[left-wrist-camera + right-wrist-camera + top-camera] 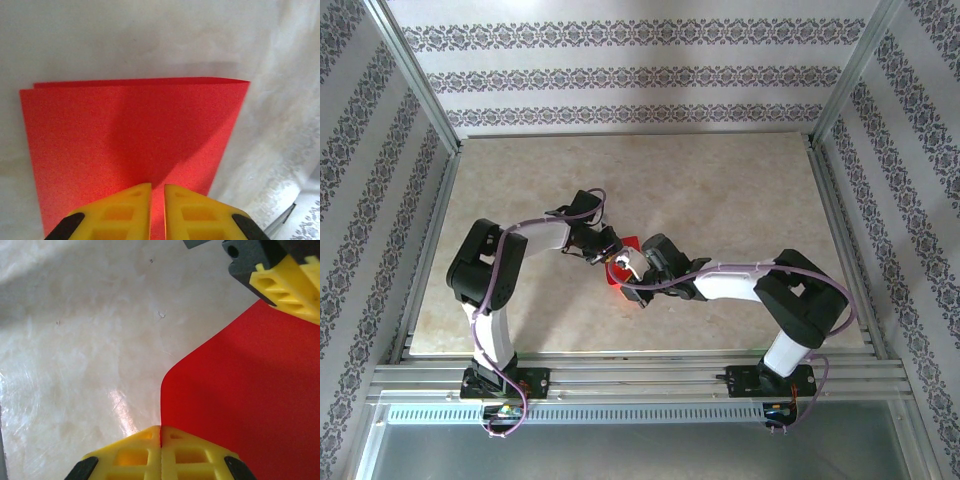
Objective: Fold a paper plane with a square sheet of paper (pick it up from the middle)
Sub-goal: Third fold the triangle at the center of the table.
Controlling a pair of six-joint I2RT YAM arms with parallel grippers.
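Note:
The square sheet of paper (130,135) is bright red and folded in half, with two layers showing along its far edge. In the top view it lies at the table's middle (614,279), where both grippers meet. My left gripper (157,186) (611,257) stands over the folded sheet with its yellow jaws a narrow slit apart, and red paper shows through the slit. My right gripper (161,429) (630,266) is shut on the sheet's near edge, and the paper (240,385) curves up into it. One left finger (290,285) reaches over the sheet's far side.
The beige marbled tabletop (720,190) spreads around the paper. Aluminium frame rails (840,240) border it, with patterned walls behind. Both arms fold in towards the centre, cables looping over them.

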